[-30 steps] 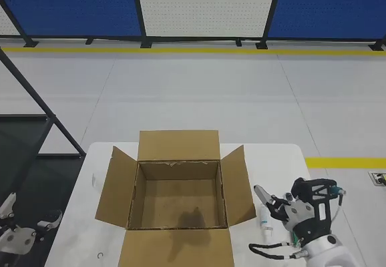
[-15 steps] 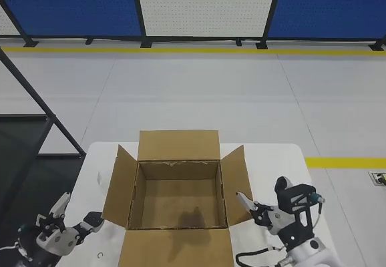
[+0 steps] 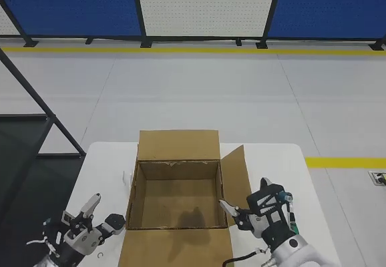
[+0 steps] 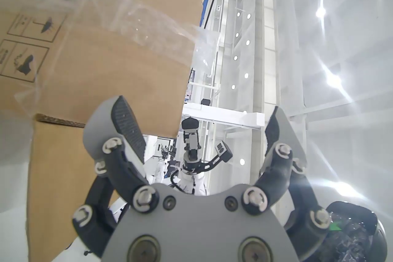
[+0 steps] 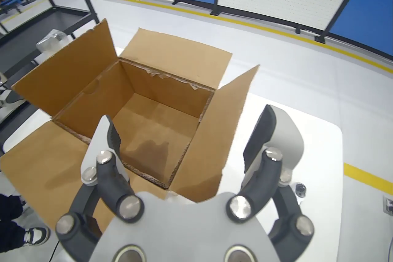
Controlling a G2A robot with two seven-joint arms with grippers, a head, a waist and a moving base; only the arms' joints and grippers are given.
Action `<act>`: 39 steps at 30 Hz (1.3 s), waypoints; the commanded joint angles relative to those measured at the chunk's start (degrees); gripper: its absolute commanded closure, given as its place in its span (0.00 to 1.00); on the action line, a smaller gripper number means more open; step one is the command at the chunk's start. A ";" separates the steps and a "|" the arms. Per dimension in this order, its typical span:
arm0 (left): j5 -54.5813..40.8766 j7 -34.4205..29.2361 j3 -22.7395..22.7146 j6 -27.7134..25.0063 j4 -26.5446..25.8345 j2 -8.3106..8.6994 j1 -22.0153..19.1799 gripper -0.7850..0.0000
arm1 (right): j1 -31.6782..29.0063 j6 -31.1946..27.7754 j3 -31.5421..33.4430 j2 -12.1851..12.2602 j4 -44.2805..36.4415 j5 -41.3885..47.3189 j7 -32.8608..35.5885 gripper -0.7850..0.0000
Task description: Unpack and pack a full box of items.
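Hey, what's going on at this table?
A robot is working on an open cardboard box that stands on a white table. Nothing lies inside the box. The left gripper is beside the box's left side and the right gripper is beside its right side. Both are open and hold nothing.
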 commanded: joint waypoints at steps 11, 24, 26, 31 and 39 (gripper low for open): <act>2.84 0.19 3.53 0.01 0.79 0.06 -1.18 0.00 | -5.48 -4.98 0.84 0.32 -1.78 -0.22 -19.63 0.00; 0.23 0.81 2.49 -1.24 1.74 0.01 -1.24 0.00 | 12.63 -12.66 -13.06 -0.94 9.60 1.44 4.36 0.00; -1.21 1.13 1.49 -1.59 2.05 -0.02 -1.09 0.00 | 12.63 -12.66 -13.06 -0.94 9.60 1.44 4.36 0.00; -6.15 1.96 -1.74 -2.72 2.90 -0.16 -0.51 0.00 | 12.09 -12.84 -13.26 -0.87 10.65 0.81 4.85 0.00; -14.14 6.71 -8.91 -2.05 7.22 -0.40 0.56 0.00 | 14.95 -12.49 -13.78 -1.28 16.05 3.03 4.11 0.00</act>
